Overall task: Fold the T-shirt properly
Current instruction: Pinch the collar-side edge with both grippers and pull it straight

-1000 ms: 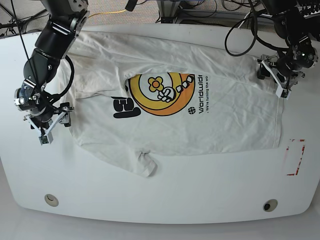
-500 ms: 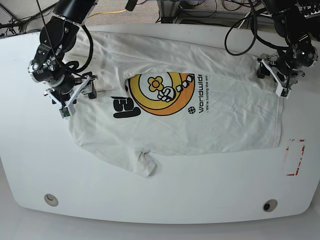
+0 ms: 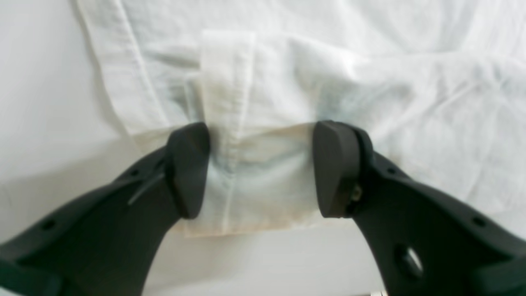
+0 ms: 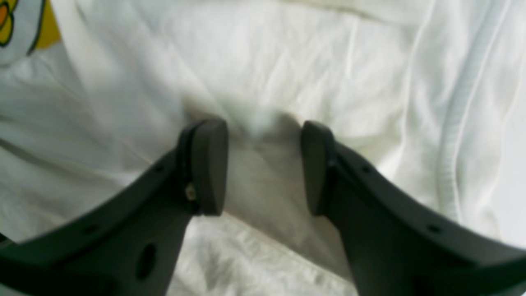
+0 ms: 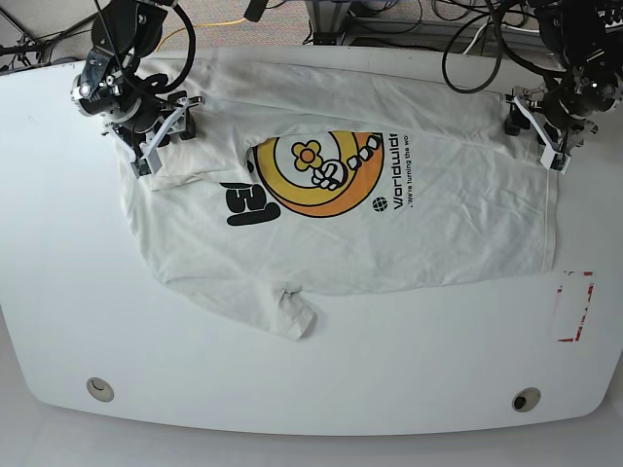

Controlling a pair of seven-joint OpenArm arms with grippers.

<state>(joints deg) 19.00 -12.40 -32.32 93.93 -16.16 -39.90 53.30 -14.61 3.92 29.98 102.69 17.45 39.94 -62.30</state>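
The T-shirt [image 5: 341, 214] lies spread, graphic up, across the white surface [image 5: 58, 292]. The left tool [image 5: 537, 131] sits at a hem corner, jaws part open, cloth held between them. The right tool [image 5: 164, 134] straddles a raised fold, jaws partly apart; whether it grips is unclear. Nearby: a red-marked rectangle [image 5: 572, 305], two round holes [image 5: 98, 388], and cables [image 5: 467, 49] at the far edge.

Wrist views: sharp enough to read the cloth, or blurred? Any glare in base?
Left wrist: the T-shirt hem seam is readable, slightly soft; the left gripper casts a dim shadow. Right wrist: blurrier, cloth between the right gripper fingers is smeared. Base: even lighting, sharp print, no strong glare on the table.
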